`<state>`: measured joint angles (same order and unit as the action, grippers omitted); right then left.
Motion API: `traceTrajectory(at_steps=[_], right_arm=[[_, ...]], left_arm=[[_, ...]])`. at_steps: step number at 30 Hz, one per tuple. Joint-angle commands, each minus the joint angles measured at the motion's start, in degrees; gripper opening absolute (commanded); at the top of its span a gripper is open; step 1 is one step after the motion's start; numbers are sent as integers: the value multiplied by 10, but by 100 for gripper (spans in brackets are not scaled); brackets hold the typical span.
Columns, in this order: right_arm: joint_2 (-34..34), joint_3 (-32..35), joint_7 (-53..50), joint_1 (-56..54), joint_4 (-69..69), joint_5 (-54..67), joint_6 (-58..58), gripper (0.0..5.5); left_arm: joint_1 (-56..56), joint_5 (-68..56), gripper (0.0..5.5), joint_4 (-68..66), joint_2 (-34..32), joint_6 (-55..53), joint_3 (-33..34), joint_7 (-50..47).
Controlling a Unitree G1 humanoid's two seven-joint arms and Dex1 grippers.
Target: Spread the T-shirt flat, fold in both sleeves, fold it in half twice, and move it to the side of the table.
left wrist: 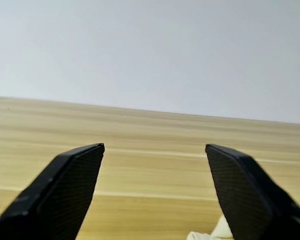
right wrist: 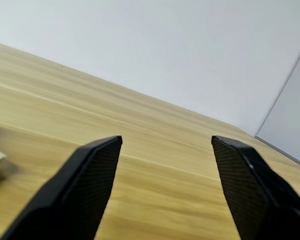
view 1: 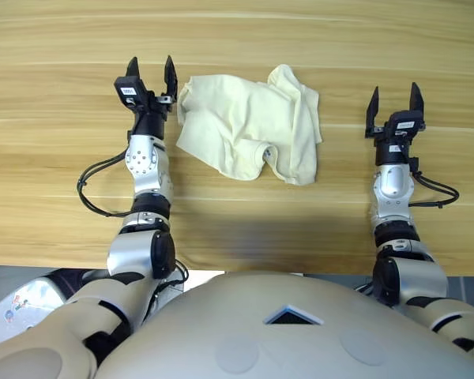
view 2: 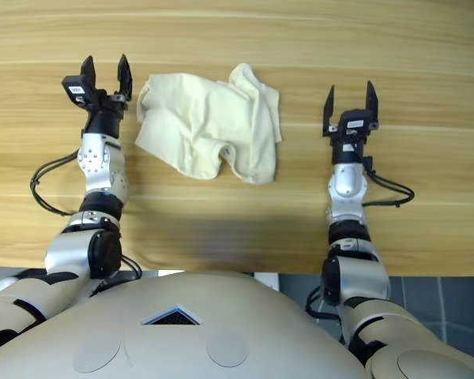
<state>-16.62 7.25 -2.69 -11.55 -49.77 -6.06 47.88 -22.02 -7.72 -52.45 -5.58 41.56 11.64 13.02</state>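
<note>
Wooden desk (view 1: 245, 229). Item: cream T-shirt (view 1: 249, 126), crumpled mid-desk between the hands. Soft, light, limp; likely best pinched at an outer edge. Left hand (view 1: 151, 66) released, just beside it. Right hand (view 1: 395, 93) released, apart.

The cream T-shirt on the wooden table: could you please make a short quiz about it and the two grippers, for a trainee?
1. True or false: the cream fabric T-shirt lies spread flat on the light wooden table.
2. Which is nearer the T-shirt? A) the black two-finger left gripper B) the black two-finger right gripper C) both grip it
3. Fill in: both grippers' fingers stand ____.
Key: 1 false; 2 A; 3 open.
</note>
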Motion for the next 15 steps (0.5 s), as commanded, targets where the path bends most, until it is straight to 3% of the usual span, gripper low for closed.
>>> traceTrajectory(at_steps=[1,15], right_arm=[[-1,-7,-11,-14,-11,-13,3,331],[2,-18,-6,-27,-27,-8,26,331]], left_arm=[[-5,21,376,-17,-6,26,-10,-7],[-8,7,376,-19,2,51,-24,46]])
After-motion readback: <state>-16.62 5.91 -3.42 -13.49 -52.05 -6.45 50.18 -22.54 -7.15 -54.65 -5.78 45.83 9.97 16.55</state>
